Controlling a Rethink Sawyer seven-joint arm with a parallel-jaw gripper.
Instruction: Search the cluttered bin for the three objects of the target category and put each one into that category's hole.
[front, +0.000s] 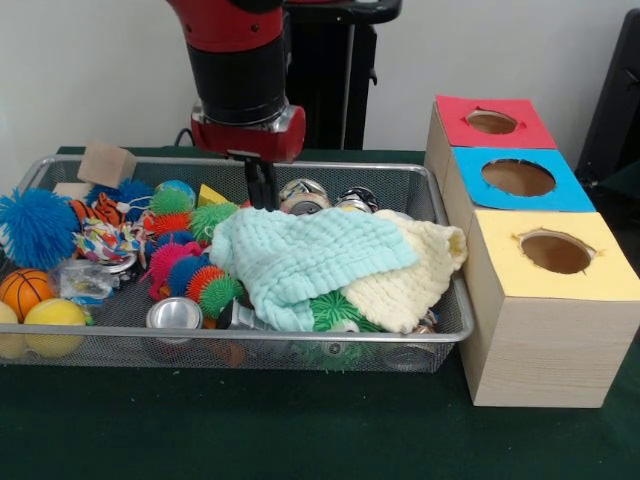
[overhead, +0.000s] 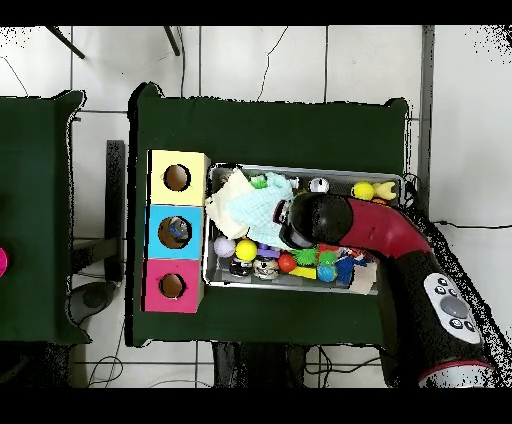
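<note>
We start at the cluttered bin (front: 440, 335), which sits on the green cloth just beside the row of three boxes. It is crowded: a mint cloth (front: 300, 255) lies over a cream cloth (front: 415, 275), with spiky rubber balls (front: 185, 270), a small basketball (front: 22, 290), a yellow ball (front: 55, 322), metal tins (front: 173, 314) and a wooden block (front: 105, 163) around them. The hole (front: 518, 177) in the blue-topped box lies between the red-topped and yellow-topped ones; in the overhead view we seem to see something inside it, so we judge at least one object may be in, though we cannot count. Plenty remains to search. The gripper (front: 262, 190) hangs low over the bin's middle, above the mint cloth's edge; its fingers look close together, but we cannot tell whether they hold anything. The green-covered table (front: 250, 420) stands on a pale tiled floor (overhead: 300, 60) before a plain white wall (front: 90, 70).
</note>
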